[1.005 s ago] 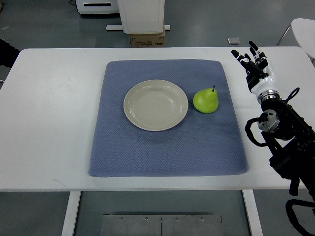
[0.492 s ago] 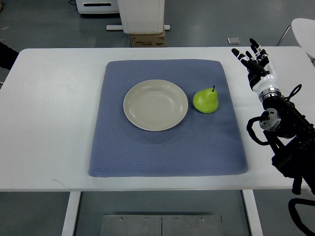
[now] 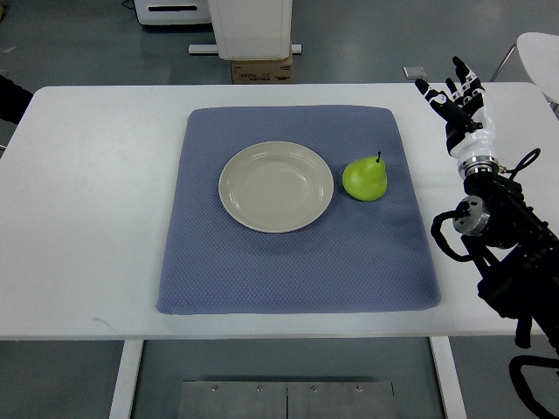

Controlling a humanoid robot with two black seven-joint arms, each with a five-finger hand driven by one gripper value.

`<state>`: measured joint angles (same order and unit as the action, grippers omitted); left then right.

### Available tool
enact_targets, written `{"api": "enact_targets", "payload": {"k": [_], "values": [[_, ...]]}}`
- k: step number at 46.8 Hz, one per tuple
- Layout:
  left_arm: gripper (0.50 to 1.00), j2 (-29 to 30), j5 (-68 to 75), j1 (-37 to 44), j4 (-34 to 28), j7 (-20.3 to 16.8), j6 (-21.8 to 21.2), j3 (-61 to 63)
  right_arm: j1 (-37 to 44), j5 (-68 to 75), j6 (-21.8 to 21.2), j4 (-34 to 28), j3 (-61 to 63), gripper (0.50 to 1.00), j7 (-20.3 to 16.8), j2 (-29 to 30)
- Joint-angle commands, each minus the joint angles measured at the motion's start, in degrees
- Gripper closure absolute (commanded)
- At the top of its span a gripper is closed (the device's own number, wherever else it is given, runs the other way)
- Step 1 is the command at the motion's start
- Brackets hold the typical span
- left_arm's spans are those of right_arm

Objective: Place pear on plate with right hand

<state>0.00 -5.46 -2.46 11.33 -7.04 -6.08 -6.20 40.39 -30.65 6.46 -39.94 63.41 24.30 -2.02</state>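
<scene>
A green pear (image 3: 365,179) sits upright on a blue mat (image 3: 297,253), just right of a round cream plate (image 3: 276,186) and not touching its rim. The plate lies near the middle of the mat, slightly toward the far side, and holds nothing. The mat covers the centre of a white table (image 3: 87,201). The right hand (image 3: 460,109) hovers over the bare table at the far right, well apart from the pear, its dark fingers (image 3: 437,98) spread apart and pointing toward the far edge, gripping nothing. Its black arm runs back toward the near right corner. Beyond the table a cardboard box (image 3: 262,70) stands on the grey floor.
</scene>
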Motion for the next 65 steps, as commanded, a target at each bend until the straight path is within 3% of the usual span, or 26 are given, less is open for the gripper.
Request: {"api": "enact_targets", "payload": {"k": [1, 28, 35, 41, 54, 65], "values": [[0.500, 0.00, 0.01, -0.01, 0.00, 0.01, 0.01, -0.04, 0.21, -0.03, -0.04, 0.13, -1.00, 0.500, -0.30, -0.09], [0.500, 0.00, 0.01, -0.01, 0.00, 0.01, 0.01, 0.04, -0.22, -0.12, -1.18, -0.40, -5.05, 0.500, -1.44, -1.67], [0.500, 0.00, 0.01, -0.01, 0.00, 0.01, 0.01, -0.04, -0.22, -0.03, -3.91, -0.57, -5.75, 0.500, -1.27, -1.76], [0.500, 0.00, 0.01, -0.01, 0.00, 0.01, 0.01, -0.04, -0.22, 0.06, -3.65, -0.31, -5.75, 0.500, -1.44, -1.76], [0.500, 0.00, 0.01, -0.01, 0.00, 0.01, 0.01, -0.04, -0.49, 0.41, -3.38, 0.30, -5.66, 0.500, 2.68, -1.32], [0.500, 0.00, 0.01, -0.01, 0.00, 0.01, 0.01, 0.04, -0.93, 0.76, -4.17, 0.13, -6.71, 0.500, 2.07, -0.79]]}}
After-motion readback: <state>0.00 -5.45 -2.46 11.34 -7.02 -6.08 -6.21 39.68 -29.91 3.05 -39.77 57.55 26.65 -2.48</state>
